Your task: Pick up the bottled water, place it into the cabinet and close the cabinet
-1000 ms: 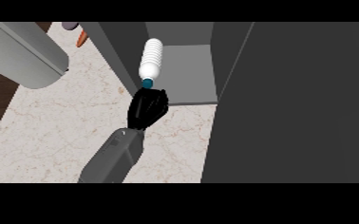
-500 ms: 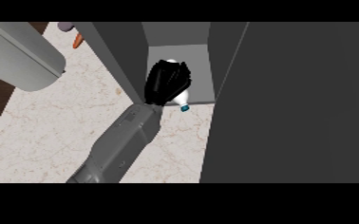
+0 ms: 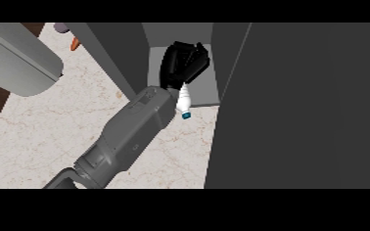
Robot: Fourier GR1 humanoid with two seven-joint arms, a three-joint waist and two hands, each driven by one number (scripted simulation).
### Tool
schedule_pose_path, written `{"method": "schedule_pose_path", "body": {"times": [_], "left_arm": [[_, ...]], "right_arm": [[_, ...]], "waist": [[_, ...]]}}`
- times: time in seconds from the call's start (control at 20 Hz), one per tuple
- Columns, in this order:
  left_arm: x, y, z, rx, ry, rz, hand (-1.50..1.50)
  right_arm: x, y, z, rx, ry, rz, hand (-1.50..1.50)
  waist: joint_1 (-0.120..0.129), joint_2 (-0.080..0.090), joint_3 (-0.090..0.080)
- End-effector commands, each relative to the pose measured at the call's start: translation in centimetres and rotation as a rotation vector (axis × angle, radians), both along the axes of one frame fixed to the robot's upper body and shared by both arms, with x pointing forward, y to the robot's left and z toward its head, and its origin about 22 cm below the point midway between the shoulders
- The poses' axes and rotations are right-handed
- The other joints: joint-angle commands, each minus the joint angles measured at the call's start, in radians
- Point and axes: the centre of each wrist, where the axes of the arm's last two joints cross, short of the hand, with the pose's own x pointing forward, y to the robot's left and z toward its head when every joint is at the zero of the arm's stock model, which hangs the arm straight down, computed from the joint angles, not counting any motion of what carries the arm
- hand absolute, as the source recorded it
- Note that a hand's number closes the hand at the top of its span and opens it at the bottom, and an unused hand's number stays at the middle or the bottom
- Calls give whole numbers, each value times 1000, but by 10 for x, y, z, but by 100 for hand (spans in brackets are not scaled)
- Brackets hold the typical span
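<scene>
Lying at the far left, a large grey rounded object (image 3: 25,66) hangs over the counter's (image 3: 65,122) left edge, with a small orange thing (image 3: 74,44) and a purplish one (image 3: 61,28) just beyond it near the counter's far edge; what they are cannot be told. The counter itself is pale, marbled stone.

One grey forearm (image 3: 123,137) comes up from the lower edge, slanting toward the far right, and ends in a black hand (image 3: 184,63) inside the open cabinet (image 3: 170,34). Which arm it is cannot be told from this view alone. The hand's fingers curl down round the bottled water (image 3: 183,100), covering only its far end. Most of the bottle shows: a white body and a teal cap (image 3: 186,115), pointing toward the near side and poking out just past the front edge of the cabinet's shelf (image 3: 206,90). The bottle is tilted, cap end nearest the viewer.

To the right, the dark cabinet door (image 3: 296,107) stands open, filling the right side and hiding the counter's right edge.
</scene>
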Motion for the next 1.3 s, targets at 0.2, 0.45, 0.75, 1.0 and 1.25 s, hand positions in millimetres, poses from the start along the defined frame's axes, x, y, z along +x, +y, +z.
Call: {"method": "schedule_pose_path", "body": {"times": [0.2,0.45,0.75,1.0,1.25], "left_arm": [[13,9,-7,65,53,104,150],[17,22,-18,147,63,171,150],[19,39,-31,182,99,236,150],[21,46,-34,169,95,259,150],[23,49,-33,47,96,286,150]], "right_arm": [[11,-24,8,2,-28,47,-150],[6,-18,14,29,-9,71,-150],[3,-19,12,14,-13,69,-150],[12,-26,11,36,-47,76,-150],[10,-27,15,50,-29,65,-150]], "waist": [[-24,15,0],[-35,22,-1],[-47,27,-1],[-49,40,-2],[-48,41,-4]]}}
